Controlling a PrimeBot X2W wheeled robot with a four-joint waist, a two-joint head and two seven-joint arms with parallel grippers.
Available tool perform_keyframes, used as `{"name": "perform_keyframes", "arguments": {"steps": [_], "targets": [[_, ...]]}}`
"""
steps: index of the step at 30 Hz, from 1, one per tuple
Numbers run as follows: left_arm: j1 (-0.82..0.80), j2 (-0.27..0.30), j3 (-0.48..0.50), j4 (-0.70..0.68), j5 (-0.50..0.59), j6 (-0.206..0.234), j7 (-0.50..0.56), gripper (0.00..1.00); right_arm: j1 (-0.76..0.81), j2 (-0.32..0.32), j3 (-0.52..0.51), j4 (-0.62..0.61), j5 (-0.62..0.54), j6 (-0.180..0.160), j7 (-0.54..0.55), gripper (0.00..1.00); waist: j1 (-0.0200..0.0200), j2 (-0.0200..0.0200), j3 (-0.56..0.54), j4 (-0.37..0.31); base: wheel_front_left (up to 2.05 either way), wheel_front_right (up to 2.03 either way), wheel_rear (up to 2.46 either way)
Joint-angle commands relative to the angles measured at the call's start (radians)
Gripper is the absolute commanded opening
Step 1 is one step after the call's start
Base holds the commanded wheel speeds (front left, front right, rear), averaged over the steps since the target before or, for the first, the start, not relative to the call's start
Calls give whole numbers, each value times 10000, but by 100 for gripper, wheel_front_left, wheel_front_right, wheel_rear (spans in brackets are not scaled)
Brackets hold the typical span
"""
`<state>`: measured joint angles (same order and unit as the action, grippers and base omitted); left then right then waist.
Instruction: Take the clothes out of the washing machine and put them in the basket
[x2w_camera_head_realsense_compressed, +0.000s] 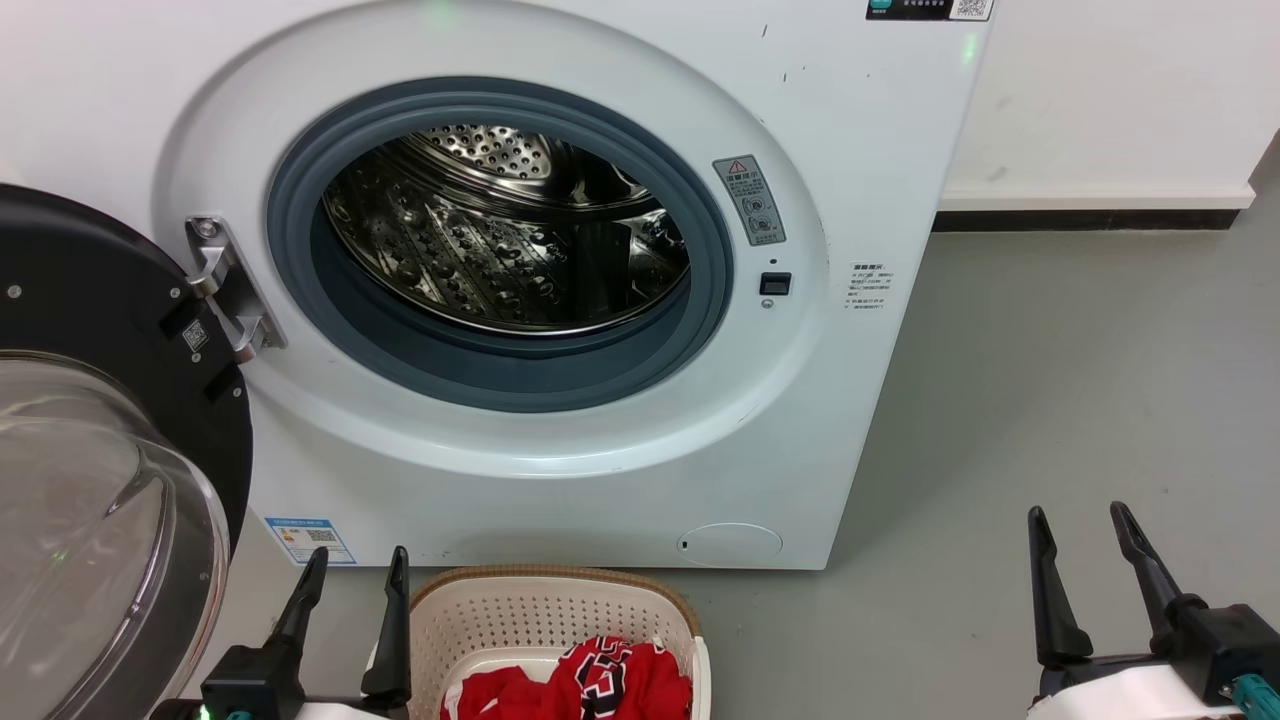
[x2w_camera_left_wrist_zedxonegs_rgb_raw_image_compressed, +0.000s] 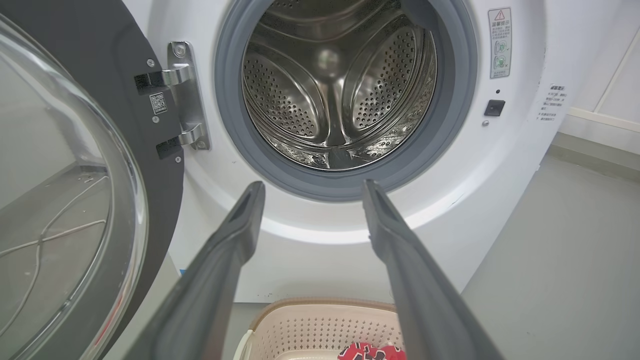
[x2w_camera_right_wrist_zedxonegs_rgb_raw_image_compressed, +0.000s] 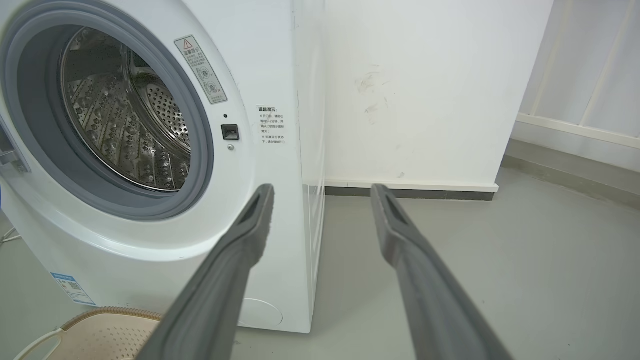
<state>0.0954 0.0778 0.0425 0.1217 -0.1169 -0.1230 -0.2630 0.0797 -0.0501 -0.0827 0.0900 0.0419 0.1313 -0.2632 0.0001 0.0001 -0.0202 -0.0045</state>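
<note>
The white washing machine (x2w_camera_head_realsense_compressed: 560, 460) stands with its porthole open, and the steel drum (x2w_camera_head_realsense_compressed: 500, 230) holds no fabric that I can see. Red clothes (x2w_camera_head_realsense_compressed: 590, 685) with black-and-white lettering lie in the cream basket (x2w_camera_head_realsense_compressed: 520, 615) on the floor in front of the machine. My left gripper (x2w_camera_head_realsense_compressed: 355, 565) is open just left of the basket, holding nothing. My right gripper (x2w_camera_head_realsense_compressed: 1082, 525) is open over the floor to the right, well apart from the machine. In the left wrist view, the left gripper (x2w_camera_left_wrist_zedxonegs_rgb_raw_image_compressed: 311, 187) points at the drum (x2w_camera_left_wrist_zedxonegs_rgb_raw_image_compressed: 340, 90) above the basket (x2w_camera_left_wrist_zedxonegs_rgb_raw_image_compressed: 320, 325).
The black-rimmed glass door (x2w_camera_head_realsense_compressed: 90, 480) is swung open at the far left, close beside my left arm. Grey floor (x2w_camera_head_realsense_compressed: 1080, 380) spreads to the right of the machine up to a white wall with a dark skirting (x2w_camera_head_realsense_compressed: 1090, 218).
</note>
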Motion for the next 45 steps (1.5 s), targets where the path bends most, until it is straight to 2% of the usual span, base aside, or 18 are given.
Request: {"name": "perform_keyframes", "arguments": {"steps": [1, 3, 4, 8, 25, 45], "targets": [[-82, -56, 53, 16, 61, -16, -26, 100, -115, -3, 8, 13, 29, -11, -23, 100, -1, -1, -2, 2, 0, 0, 0], [-78, -73, 95, 27, 86, -28, -26, 100, -128, -3, 18, 27, 9, -11, -23, 100, -1, -1, -2, 0, 0, 0, 0], [-6, -36, 71, 25, 27, -4, 0, 0, -6, 0, 10, 25, 0, 0, 0, 0, 0, -1, -1, 0, 0, 0, 0], [92, -72, 34, 388, -80, 0, 76, 0, 83, 29, 3, 388, 75, 2, 65, 0, 1, -1, 0, 1, 0, 0, 0], [-413, -112, 200, 573, -3385, -19, 909, 0, -384, 20, -67, 632, 3561, 0, 889, 0, 0, -1, 31, 7, 0, 0, 0], [-871, -154, 339, 743, -6534, -41, 1681, 0, -814, 10, -133, 866, 6862, -2, 1673, 0, 0, -1, 69, 14, 0, 0, 0]]}}
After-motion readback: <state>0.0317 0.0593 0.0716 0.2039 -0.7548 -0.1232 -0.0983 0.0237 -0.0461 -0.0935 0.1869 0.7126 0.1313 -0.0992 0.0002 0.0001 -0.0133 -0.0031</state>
